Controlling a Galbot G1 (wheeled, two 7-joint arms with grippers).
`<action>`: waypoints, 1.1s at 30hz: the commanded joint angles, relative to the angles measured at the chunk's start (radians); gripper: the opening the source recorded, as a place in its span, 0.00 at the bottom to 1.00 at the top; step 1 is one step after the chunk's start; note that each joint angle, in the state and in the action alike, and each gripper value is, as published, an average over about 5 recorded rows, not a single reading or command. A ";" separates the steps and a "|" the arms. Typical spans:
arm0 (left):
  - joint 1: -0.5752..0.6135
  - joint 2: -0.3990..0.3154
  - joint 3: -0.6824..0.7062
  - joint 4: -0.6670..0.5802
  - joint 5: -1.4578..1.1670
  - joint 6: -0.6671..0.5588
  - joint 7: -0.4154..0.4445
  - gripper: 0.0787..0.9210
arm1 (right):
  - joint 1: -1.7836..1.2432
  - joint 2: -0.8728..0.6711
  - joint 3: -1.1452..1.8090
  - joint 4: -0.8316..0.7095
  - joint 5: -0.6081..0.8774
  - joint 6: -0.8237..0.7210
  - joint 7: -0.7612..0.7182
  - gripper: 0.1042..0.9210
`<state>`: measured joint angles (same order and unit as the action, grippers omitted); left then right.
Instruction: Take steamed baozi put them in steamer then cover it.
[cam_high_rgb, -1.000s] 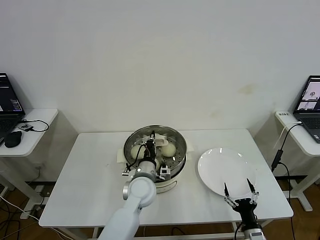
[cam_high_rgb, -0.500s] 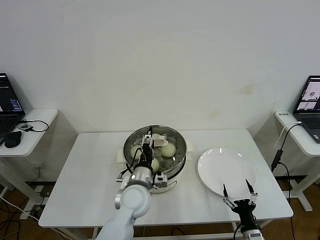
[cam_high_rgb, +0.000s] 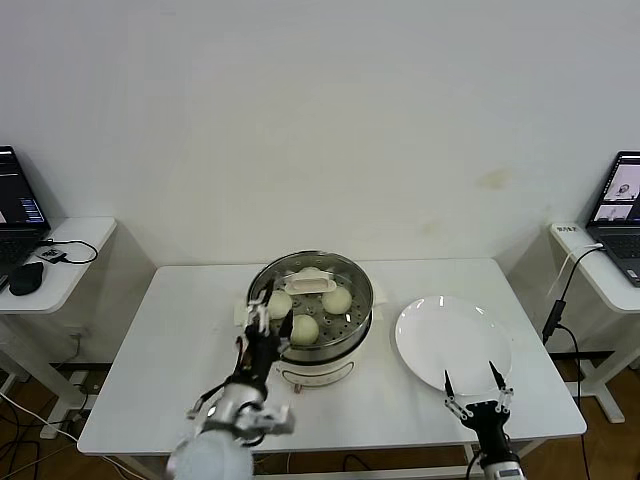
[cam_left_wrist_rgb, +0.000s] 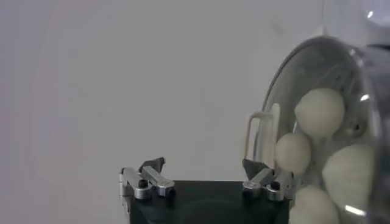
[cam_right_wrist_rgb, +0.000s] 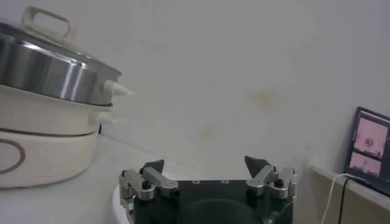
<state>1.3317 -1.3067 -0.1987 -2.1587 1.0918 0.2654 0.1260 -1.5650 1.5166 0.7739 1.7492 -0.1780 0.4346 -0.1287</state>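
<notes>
Baozi (cam_high_rgb: 305, 328) sit inside the steamer (cam_high_rgb: 310, 305) at the middle of the table (cam_high_rgb: 180, 330), toward its back edge, and the glass cover (cam_high_rgb: 311, 283) rests on the steamer's rim. The job looks finished. At the steamer's left, near the front edge, the left gripper (cam_high_rgb: 262, 312) hangs with spread, empty fingers. On the right side lies the bare white plate (cam_high_rgb: 450, 340); beside its front rim the right gripper (cam_high_rgb: 470, 382) waits, also spread and empty.
</notes>
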 joint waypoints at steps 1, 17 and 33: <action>0.366 0.061 -0.338 -0.028 -1.095 -0.382 -0.294 0.88 | -0.020 -0.017 -0.013 0.025 0.013 -0.009 -0.005 0.88; 0.455 0.033 -0.415 0.110 -1.413 -0.475 -0.285 0.88 | -0.194 -0.155 -0.083 0.177 0.188 -0.199 -0.061 0.88; 0.504 0.023 -0.392 0.117 -1.395 -0.451 -0.232 0.88 | -0.247 -0.148 -0.137 0.281 0.208 -0.307 -0.058 0.88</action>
<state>1.7960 -1.2819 -0.5744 -2.0602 -0.2514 -0.1586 -0.1154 -1.7708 1.3819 0.6605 1.9604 0.0047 0.2026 -0.1841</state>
